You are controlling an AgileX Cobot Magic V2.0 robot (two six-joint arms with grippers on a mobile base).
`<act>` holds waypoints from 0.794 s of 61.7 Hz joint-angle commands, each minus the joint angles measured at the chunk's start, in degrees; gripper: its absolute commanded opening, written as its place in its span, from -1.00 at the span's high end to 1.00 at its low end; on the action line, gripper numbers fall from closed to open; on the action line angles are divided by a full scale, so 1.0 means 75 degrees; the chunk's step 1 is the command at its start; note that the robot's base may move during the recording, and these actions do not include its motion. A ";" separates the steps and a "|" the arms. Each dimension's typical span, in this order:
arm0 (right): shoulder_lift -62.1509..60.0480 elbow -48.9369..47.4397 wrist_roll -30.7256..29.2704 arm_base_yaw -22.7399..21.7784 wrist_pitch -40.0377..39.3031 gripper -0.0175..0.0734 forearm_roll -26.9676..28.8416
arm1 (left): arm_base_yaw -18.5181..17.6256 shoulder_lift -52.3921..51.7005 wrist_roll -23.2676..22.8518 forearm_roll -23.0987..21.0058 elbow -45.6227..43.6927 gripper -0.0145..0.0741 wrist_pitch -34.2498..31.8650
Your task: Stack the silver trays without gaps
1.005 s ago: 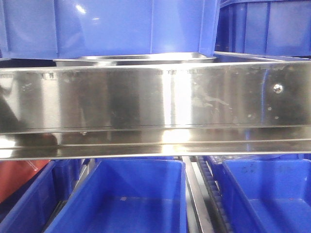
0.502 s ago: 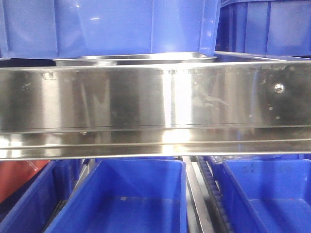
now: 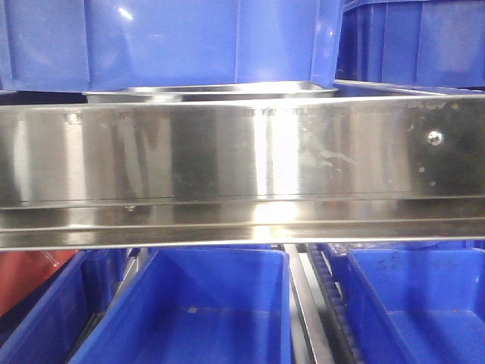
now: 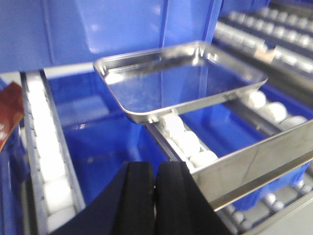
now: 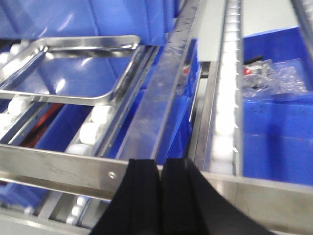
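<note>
One tray (image 4: 181, 78) sat on the rollers (image 4: 188, 142) before a bin (image 4: 122, 24), apparently awaiting pickup; the left tool (image 4: 155, 196) and right tool (image 5: 161, 196) hung short of it, fingers pressed together, empty.

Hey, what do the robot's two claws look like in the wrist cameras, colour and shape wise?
The left claw is a pair of matte black fingers with broad, rounded tips, widening toward the base. The right claw looks the same: plain black and smooth-edged. No cables, labels or markings show on either, and the arms themselves are out of view.
</note>
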 commanded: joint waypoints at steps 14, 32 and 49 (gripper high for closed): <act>0.1401 -0.0922 -0.0298 0.0796 -0.0163 0.79 -0.0233 | -0.0032 0.2249 0.0027 0.0675 -0.1785 0.70 -0.0062; 0.1999 -0.0994 -0.0298 0.1009 -0.0692 0.79 -0.0043 | 0.0055 0.3500 -0.0816 0.0695 -0.2820 0.70 -0.0062; 0.2874 -0.1134 0.0325 0.2128 -0.1450 0.78 -0.0221 | 0.0055 0.3649 -0.0822 0.0532 -0.2820 0.70 -0.0008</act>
